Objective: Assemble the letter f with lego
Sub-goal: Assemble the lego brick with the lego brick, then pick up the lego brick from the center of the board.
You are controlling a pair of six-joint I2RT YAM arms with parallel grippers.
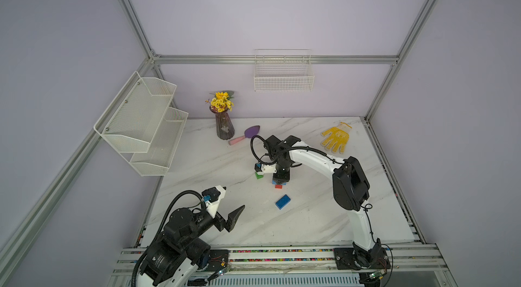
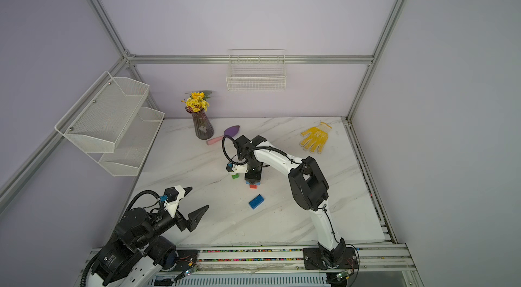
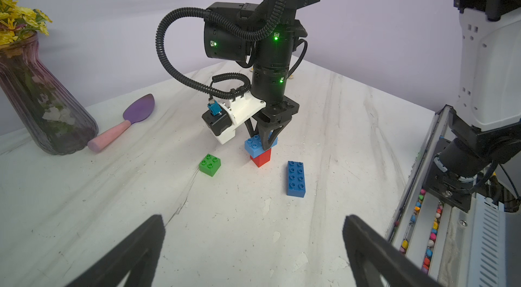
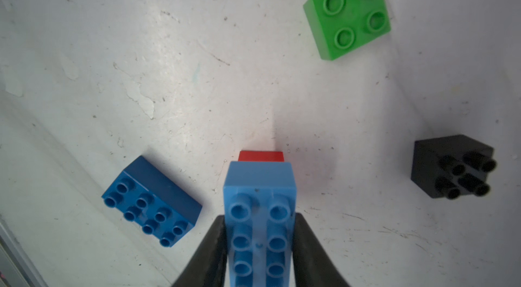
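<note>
Right gripper (image 3: pixel 265 143) has its jaws opening on both long sides of the light blue brick (image 4: pixel 259 215), which sits on top of the red brick (image 4: pixel 260 156) and juts out past it. The other 3 bricks lie loose on the table around the red brick: the green brick (image 4: pixel 348 14) and dark blue brick (image 4: pixel 152 203) are near it on opposite sides, and the black brick (image 4: pixel 451 167) is a bit further off. Left gripper (image 3: pixel 253 218) hangs well apart from the red brick, jaws spread wide with nothing in them.

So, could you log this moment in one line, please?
stacked: light blue on red | right gripper: letting go of light blue | left gripper: open, empty | loose: green, black, dark blue
</note>
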